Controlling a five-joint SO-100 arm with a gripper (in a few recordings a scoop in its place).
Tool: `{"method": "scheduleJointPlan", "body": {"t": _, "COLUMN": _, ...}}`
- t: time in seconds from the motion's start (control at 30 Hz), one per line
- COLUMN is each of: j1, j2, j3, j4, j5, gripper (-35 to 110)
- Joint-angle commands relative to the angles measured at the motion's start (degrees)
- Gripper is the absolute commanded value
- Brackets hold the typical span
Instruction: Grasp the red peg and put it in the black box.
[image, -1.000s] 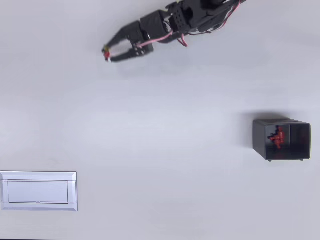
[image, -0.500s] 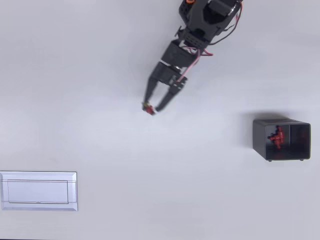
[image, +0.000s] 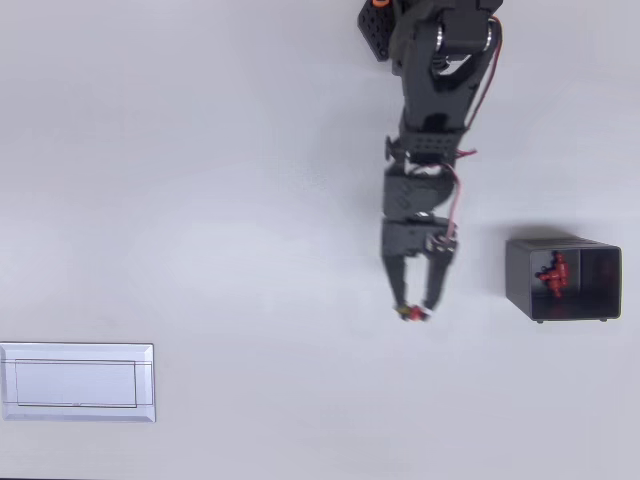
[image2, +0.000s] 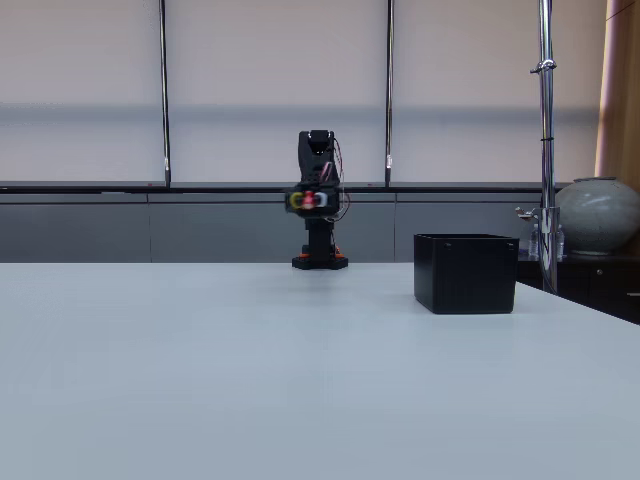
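Overhead view: arm extended down picture from base at top edge; jaws (image: 412, 311) pinching red peg (image: 409, 312) at tips. Peg held left of black box (image: 563, 279), apart from it. Box open, other red pegs (image: 554, 275) inside. White rectangular plate (image: 77, 381) at lower left of bench (image: 200, 200), well apart. Fixed view: peg (image2: 309, 200) raised above bench, box (image2: 465, 272) to right.

bare table (image: 250, 200), black box (image: 562, 279) right
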Motion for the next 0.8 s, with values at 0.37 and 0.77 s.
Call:
{"method": "scheduleJointPlan", "body": {"t": 0.37, "j1": -16.52, "j2": 2.81, "j3": 2.55, "j4": -0.88, "j5": 2.90, "gripper": 0}}
{"method": "scheduleJointPlan", "body": {"t": 0.77, "j1": -23.03, "j2": 9.67, "j3": 5.71, "j4": -2.81, "j5": 5.10, "gripper": 0}}
